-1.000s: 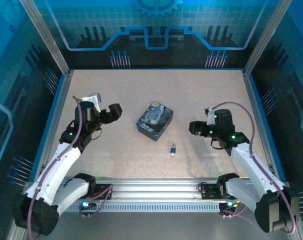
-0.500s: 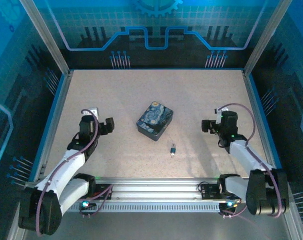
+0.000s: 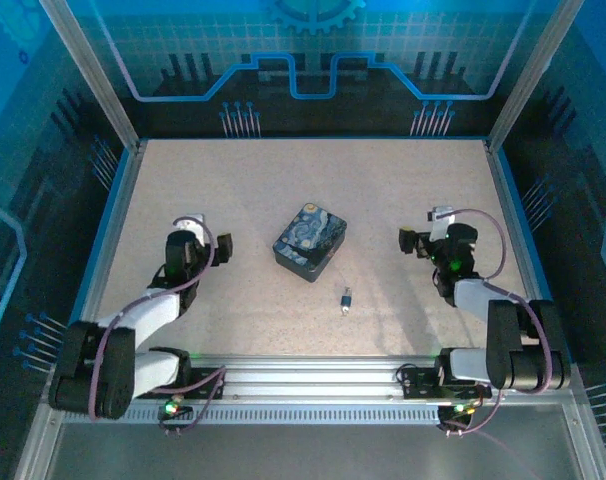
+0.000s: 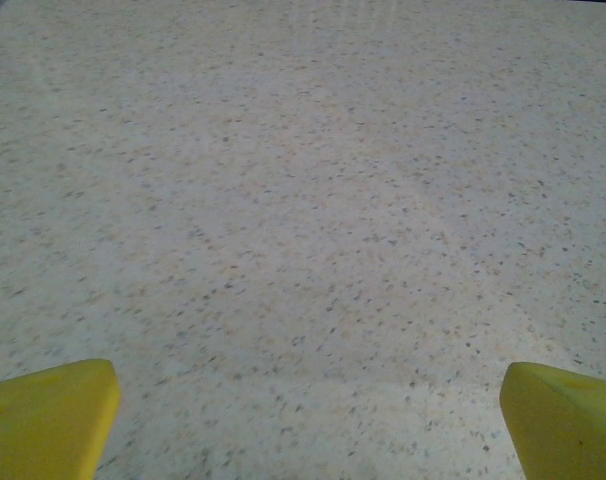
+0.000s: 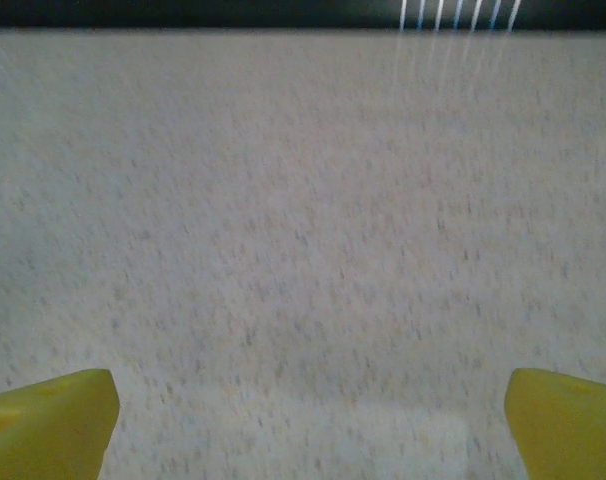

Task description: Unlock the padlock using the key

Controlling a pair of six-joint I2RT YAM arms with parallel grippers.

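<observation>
The padlock [image 3: 346,297], a tiny silvery-grey piece with a dark end, lies on the speckled table just in front of the tin, between the two arms. At this size I cannot tell the key apart from it. My left gripper [image 3: 220,247] is low over the table to the left of the tin, far from the lock. In the left wrist view its yellow fingertips [image 4: 48,415] sit wide apart over bare table, so the left gripper [image 4: 308,420] is open. My right gripper [image 3: 411,241] is right of the tin. The right gripper [image 5: 308,420] is open too, with nothing between its fingertips [image 5: 568,420].
A dark blue swirl-painted rectangular tin [image 3: 310,241] stands mid-table, just behind the lock. Blue-edged enclosure walls [image 3: 118,215] close the table at left, right and back. An aluminium rail [image 3: 313,375] runs along the near edge.
Both arms have folded back and down toward their bases. The left gripper slid toward me; the right gripper backed off right, then edged back toward the tin. Padlock and tin have not moved.
</observation>
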